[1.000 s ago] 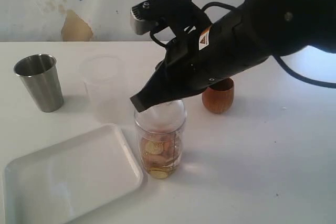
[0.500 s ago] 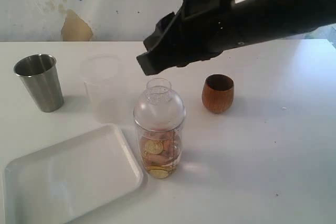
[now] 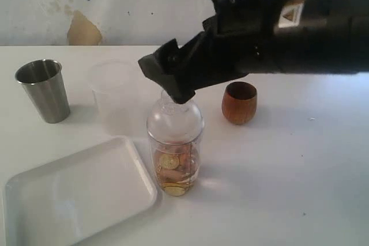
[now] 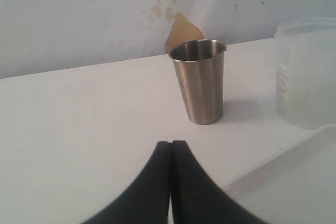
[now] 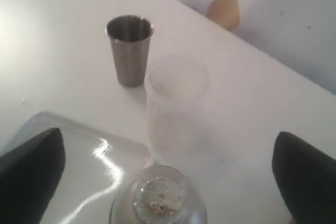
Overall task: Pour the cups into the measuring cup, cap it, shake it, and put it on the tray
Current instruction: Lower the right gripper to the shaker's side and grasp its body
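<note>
The measuring cup (image 3: pixel 174 156) stands in the middle of the table with gold-coloured round pieces in its bottom and a clear domed cap (image 3: pixel 174 118) on top; in the right wrist view the cap (image 5: pixel 157 198) shows from above. My right gripper (image 3: pixel 170 80) hovers just over the cap, open wide, its fingers (image 5: pixel 31 169) spread far apart and touching nothing. The steel tumbler (image 3: pixel 42 89) stands upright at the far left, the brown wooden cup (image 3: pixel 239 103) to the right of the measuring cup. The white tray (image 3: pixel 75 194) lies at front left. My left gripper (image 4: pixel 170 144) is shut and empty, low over the table short of the tumbler (image 4: pixel 199 82).
A frosted cup (image 3: pixel 112 93) stands between the tumbler and the measuring cup, close behind the tray's far corner. The right arm's black body (image 3: pixel 288 33) spans the upper right of the exterior view. A wall runs along the table's far edge.
My right gripper opened wide. It rose off the measuring cup, then came back down to just above the cap. The left gripper stayed shut.
</note>
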